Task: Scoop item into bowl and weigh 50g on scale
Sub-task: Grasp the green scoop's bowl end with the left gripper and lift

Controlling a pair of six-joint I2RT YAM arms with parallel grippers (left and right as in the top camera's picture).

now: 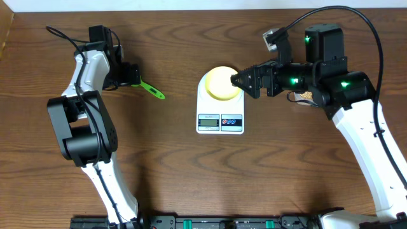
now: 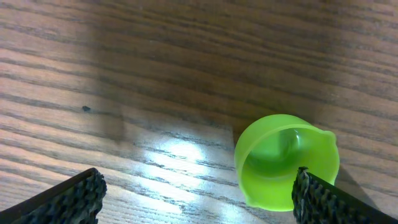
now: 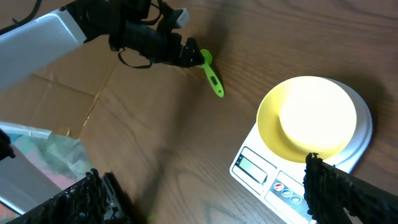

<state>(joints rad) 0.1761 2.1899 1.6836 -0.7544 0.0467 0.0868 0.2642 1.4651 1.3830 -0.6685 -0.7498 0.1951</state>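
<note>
Step in hand, as I judge it: picking up the scoop. No scooping has begun.

Small green plastic scoop (image 1: pixel 150 90) lies on the brown wooden table (image 1: pixel 191 178), upper left of centre in the overhead view. Its cup end is toward the left gripper (image 1: pixel 133 80) and its handle points lower right.

- **The left gripper:** jaws spread wide, nothing held. In its wrist view the cup sits low right, hard against one finger pad (image 2: pixel 323 200), with the other pad far off at lower left. The approach is off-centre.
- **To do it well:** shift until the scoop lies midway between the pads. Take the handle close to the cup, since the round cup wall would likely slip out. Close gently and keep the cup mouth up.
- **Left arm:** folded, elbow at mid left of frame, forearm running up, wrist turned toward frame right, gripper low over the table.
- **The right gripper (image 1: pixel 243 80):** also wide open and empty. Its arm reaches in level from the upper right, tips at the rim of the small round pale yellow bowl (image 3: pixel 268 121). Contact cannot be told.
- **Bowl and scale:** the bowl sits on the white flat kitchen scale (image 1: pixel 219 108), top centre, and looks empty. That arm should back clear before any reading is trusted.
- **Item:** a small tan patch (image 1: pixel 307 95) under the right wrist, mostly hidden, is probably the beans.
</note>
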